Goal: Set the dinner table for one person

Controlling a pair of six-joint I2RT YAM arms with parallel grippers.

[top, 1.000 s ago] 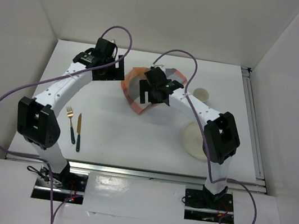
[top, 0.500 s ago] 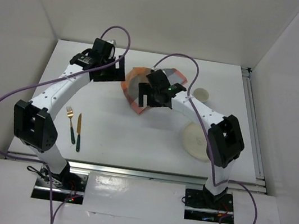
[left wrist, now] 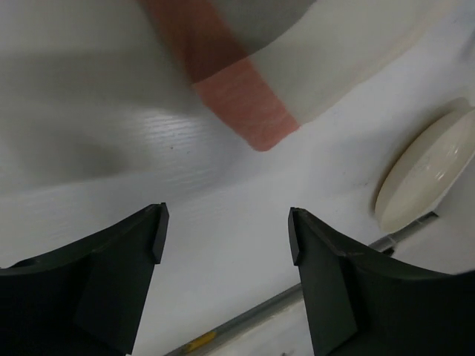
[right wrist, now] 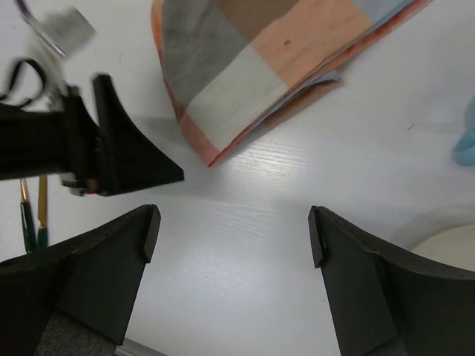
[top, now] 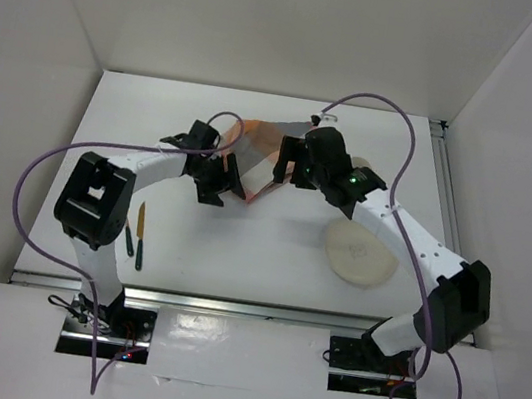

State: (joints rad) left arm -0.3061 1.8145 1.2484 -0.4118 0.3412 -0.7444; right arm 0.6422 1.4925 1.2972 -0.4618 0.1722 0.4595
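Left arm swung inward, jaws now at cloth mat near-left edge; right elbow swung outward, uncovering plate.

The cloth mat is checked in orange, grey, cream and pale blue, on the plain white dinner table. At its four o'clock the plate is cream. At eight o'clock, the knife is gold with a dark green handle.
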